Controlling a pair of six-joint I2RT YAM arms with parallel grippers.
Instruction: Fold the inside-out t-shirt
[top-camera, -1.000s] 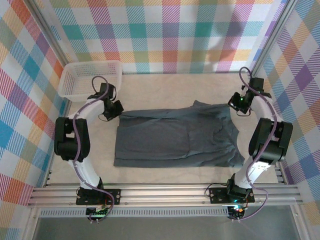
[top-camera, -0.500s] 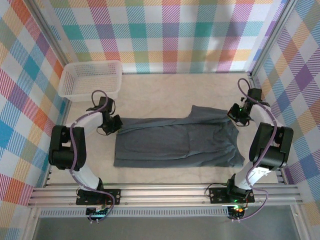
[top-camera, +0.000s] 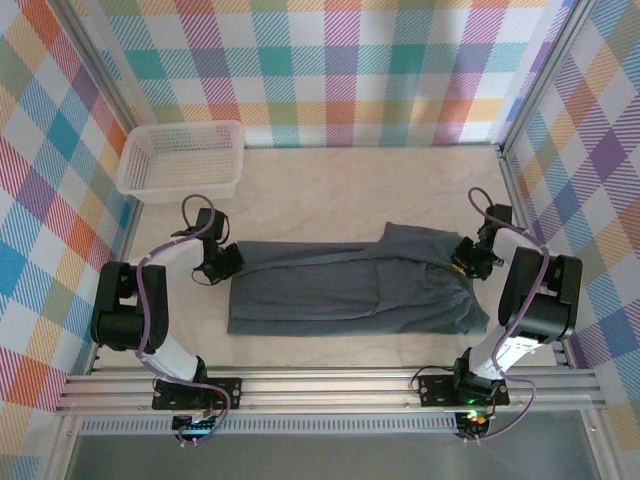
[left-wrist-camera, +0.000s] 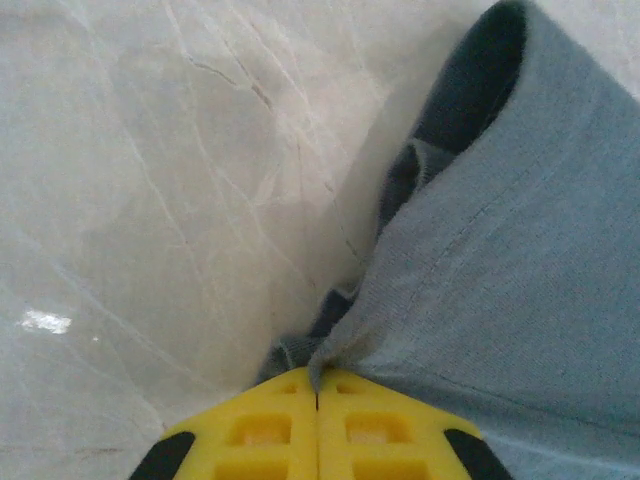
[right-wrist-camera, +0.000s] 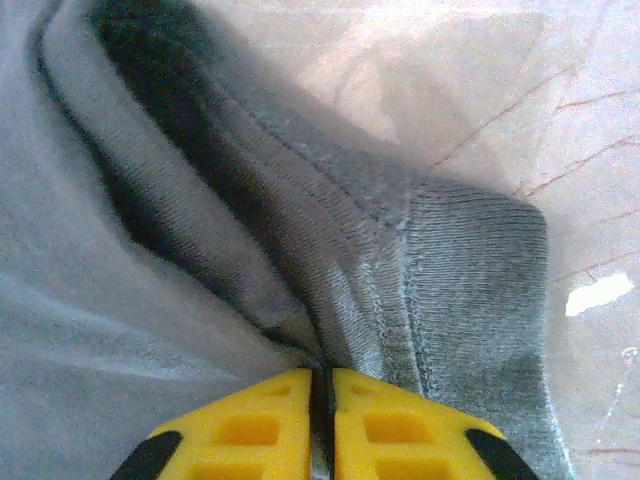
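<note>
The inside-out t-shirt, dark slate-grey, lies flat across the middle of the table as a long band. Its far edge is doubled over toward the front. My left gripper sits low at the shirt's far left corner. Seen from the left wrist, the yellow jaws are pressed together with a pinch of the cloth between their tips. My right gripper is at the far right corner. There its jaws stand a sliver apart with a hemmed fold of the shirt caught between them.
A white mesh basket stands at the back left corner. Checked walls close in the table on three sides, and a metal rail runs along the near edge by the arm bases.
Both grippers have come down and toward the front with the shirt's far corners. The far edge now lies folded over, and the shirt looks narrower front to back.
</note>
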